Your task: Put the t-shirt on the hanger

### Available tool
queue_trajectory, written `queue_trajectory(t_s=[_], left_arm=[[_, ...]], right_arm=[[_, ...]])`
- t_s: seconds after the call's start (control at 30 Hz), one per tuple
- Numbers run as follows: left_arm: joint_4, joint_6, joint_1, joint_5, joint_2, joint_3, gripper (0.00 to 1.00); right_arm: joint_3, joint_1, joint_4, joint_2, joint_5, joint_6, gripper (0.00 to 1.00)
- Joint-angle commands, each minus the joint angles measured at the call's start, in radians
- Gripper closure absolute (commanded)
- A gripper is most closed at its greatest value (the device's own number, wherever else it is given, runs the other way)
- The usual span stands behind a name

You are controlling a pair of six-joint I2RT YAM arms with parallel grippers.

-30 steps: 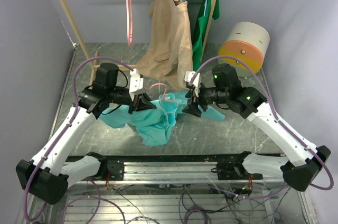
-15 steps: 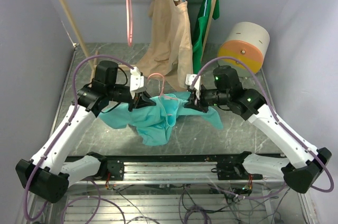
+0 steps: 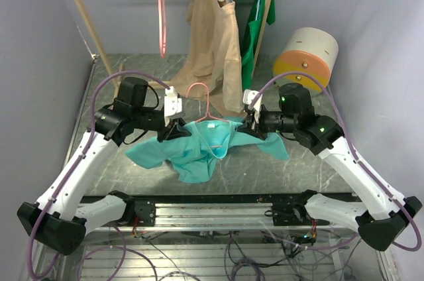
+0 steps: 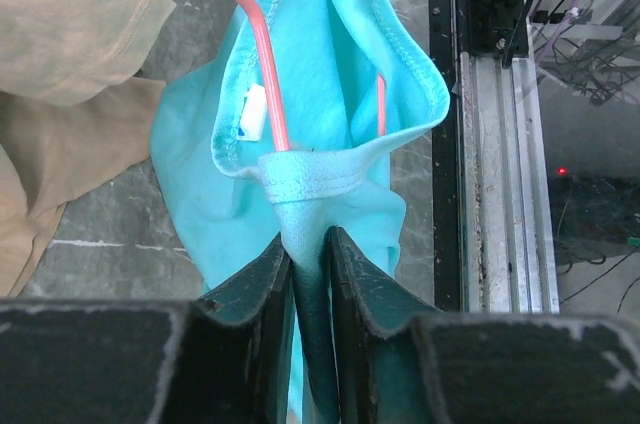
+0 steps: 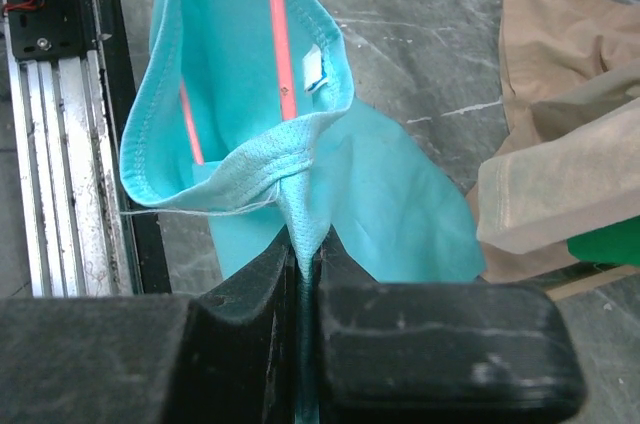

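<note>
The teal t-shirt (image 3: 192, 152) hangs stretched between my two grippers above the table. The pink hanger (image 3: 211, 122) sits inside its collar, hook pointing up toward the rack. My left gripper (image 3: 174, 130) is shut on the collar's left side, and my right gripper (image 3: 249, 127) is shut on the right side. In the left wrist view the gripper (image 4: 310, 240) pinches a fold of the t-shirt (image 4: 345, 54), with the hanger (image 4: 270, 74) running through the neck opening. The right wrist view shows the gripper (image 5: 308, 244) clamped on the t-shirt (image 5: 390, 184) beside the hanger (image 5: 280, 34).
A wooden rack (image 3: 86, 19) at the back carries a second pink hanger (image 3: 161, 12), a beige garment (image 3: 215, 46) and a green garment (image 3: 257, 26). A white and orange drum (image 3: 306, 59) stands at the back right. A metal rail (image 3: 212, 211) runs along the near edge.
The right gripper closed on the shirt collar and pulled to the right. The collar is now stretched wide and the hanger stands higher with its hook raised.
</note>
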Motion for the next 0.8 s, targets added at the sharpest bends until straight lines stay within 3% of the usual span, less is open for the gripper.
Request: queue_trajectory(t_s=[0.0, 0.53, 0.6, 0.67, 0.77], left_arm=[[-0.041, 0.005, -0.007, -0.010, -0.038, 0.020, 0.71], [-0.097, 0.043, -0.006, -0.068, -0.059, 0.007, 0.70], [-0.098, 0.043, -0.006, -0.076, -0.060, 0.007, 0.76], [-0.087, 0.033, -0.006, -0.077, -0.064, 0.003, 0.90], [-0.053, 0.013, -0.005, -0.078, -0.075, -0.006, 0.93]], right_arm=[[0.001, -0.020, 0.062, -0.019, 0.040, 0.032, 1.00], [0.010, -0.030, 0.043, -0.052, 0.033, 0.045, 1.00], [0.008, -0.030, 0.038, -0.057, 0.030, 0.046, 1.00], [0.007, -0.029, 0.032, -0.060, 0.027, 0.048, 1.00], [0.013, -0.030, -0.001, -0.056, 0.035, 0.047, 1.00]])
